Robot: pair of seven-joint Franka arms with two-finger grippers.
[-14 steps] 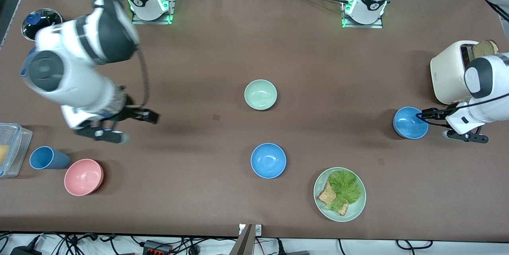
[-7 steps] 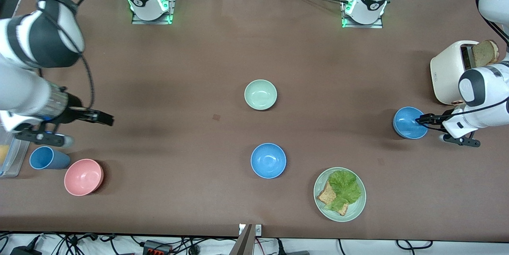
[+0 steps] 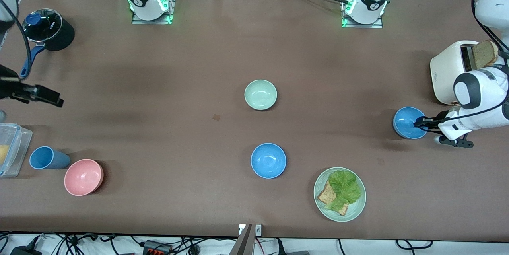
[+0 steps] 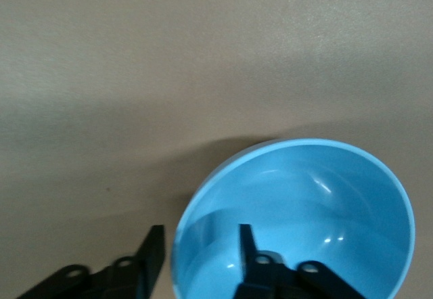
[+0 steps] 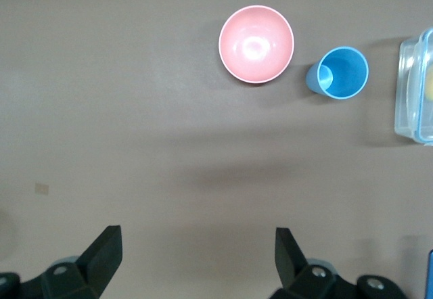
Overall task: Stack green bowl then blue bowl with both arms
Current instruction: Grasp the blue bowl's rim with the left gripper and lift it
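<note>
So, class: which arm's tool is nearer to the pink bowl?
Right. The right tool hangs open above the table near its own end, with the pink bowl close by. The left tool straddles the rim of a blue bowl at the left arm's end.

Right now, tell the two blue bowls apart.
The blue bowl at the left gripper has the left gripper straddling its rim; the free blue bowl stands untouched. The first sits near the toaster, the second mid-table, nearer the front camera. Both are upright and glossy blue.
</note>
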